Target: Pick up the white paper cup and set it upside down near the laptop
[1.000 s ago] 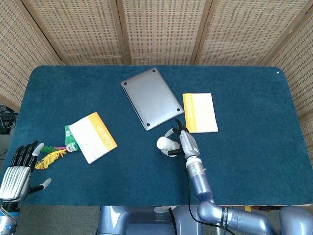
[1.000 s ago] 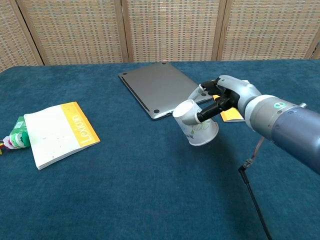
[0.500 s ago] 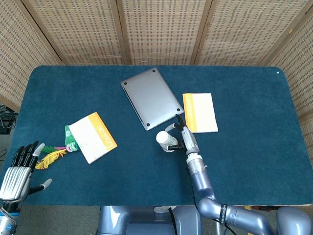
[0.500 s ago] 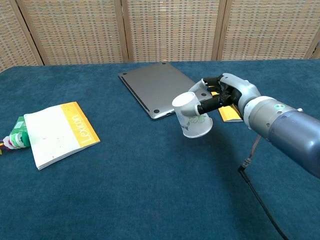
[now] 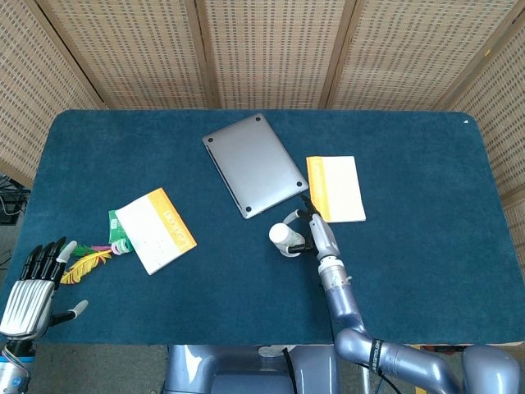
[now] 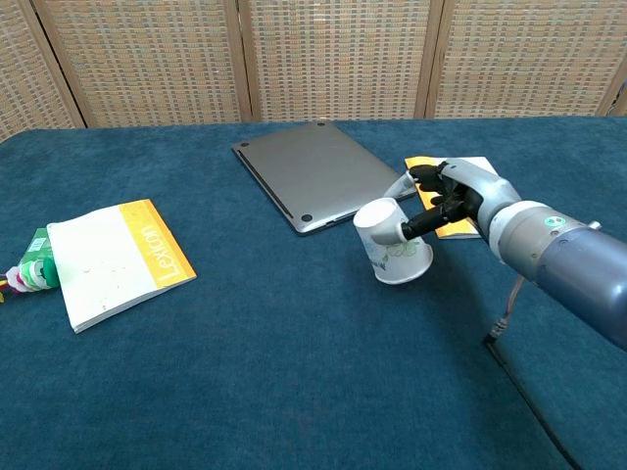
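Observation:
The white paper cup (image 6: 392, 245) (image 5: 282, 238) is bottom up and slightly tilted, at or just above the blue table near the front right corner of the closed grey laptop (image 6: 315, 173) (image 5: 253, 163). My right hand (image 6: 446, 199) (image 5: 314, 230) grips the cup from its right side, fingers wrapped on its wall. Whether the rim rests on the cloth is unclear. My left hand (image 5: 31, 283) hangs off the table's front left corner, fingers spread, holding nothing; the chest view does not show it.
A yellow-and-white booklet (image 5: 335, 188) (image 6: 453, 222) lies right of the laptop, partly behind my right hand. Another booklet (image 5: 155, 229) (image 6: 110, 259) lies at left, with a green packet (image 5: 120, 234) and a yellow feather (image 5: 83, 266) beside it.
My right hand has carried the cup down and slightly right, closer to the table, and the cup has turned more fully bottom up. The left hand stayed put.

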Action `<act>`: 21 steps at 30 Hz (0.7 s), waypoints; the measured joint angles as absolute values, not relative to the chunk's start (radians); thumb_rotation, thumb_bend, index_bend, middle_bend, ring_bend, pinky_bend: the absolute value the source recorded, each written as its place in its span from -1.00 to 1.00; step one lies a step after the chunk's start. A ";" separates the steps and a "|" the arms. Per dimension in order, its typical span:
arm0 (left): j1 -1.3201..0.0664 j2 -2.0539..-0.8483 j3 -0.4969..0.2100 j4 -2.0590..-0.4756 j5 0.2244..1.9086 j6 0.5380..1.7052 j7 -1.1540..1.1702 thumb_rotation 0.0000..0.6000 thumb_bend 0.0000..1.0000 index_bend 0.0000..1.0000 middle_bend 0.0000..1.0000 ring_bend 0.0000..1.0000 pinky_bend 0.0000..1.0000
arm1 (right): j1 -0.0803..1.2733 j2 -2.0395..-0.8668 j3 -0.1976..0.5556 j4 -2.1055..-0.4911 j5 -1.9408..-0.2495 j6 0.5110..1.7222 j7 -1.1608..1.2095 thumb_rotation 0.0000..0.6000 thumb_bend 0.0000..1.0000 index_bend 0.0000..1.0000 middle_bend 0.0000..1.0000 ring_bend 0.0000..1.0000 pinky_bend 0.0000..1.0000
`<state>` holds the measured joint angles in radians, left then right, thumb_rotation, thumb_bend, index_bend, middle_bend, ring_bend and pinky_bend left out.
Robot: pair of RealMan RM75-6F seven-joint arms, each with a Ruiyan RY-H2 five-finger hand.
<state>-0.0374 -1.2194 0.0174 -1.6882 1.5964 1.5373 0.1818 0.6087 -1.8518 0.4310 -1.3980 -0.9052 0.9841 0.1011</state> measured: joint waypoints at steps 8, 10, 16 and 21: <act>-0.034 -1.220 0.017 -1.685 1.604 1.548 0.175 1.00 -0.70 -1.00 -1.00 -1.00 -1.00 | 0.579 -1.815 0.391 -1.414 -0.876 0.991 0.067 1.00 -0.58 -0.25 -1.00 -1.00 -1.00; -0.034 -1.219 0.017 -1.685 1.605 1.549 0.174 1.00 -0.70 -1.00 -1.00 -1.00 -1.00 | 0.572 -1.809 0.385 -1.412 -0.876 0.997 0.067 1.00 -0.57 -0.25 -1.00 -1.00 -1.00; -0.034 -1.217 0.014 -1.684 1.603 1.551 0.167 1.00 -0.70 -1.00 -1.00 -1.00 -1.00 | 0.547 -1.773 0.375 -1.440 -0.906 1.017 0.081 1.00 -0.57 -0.47 -1.00 -1.00 -1.00; -0.032 -1.211 0.008 -1.685 1.596 1.558 0.156 1.00 -0.70 -1.00 -1.00 -1.00 -1.00 | 0.521 -1.715 0.364 -1.502 -0.969 1.047 0.094 1.00 -0.58 -0.66 -1.00 -1.00 -1.00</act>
<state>-0.0318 -1.2108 0.0076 -1.6849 1.5961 1.5578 0.1555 0.5214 -1.7146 0.3641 -1.5020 -0.9685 1.0467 0.0941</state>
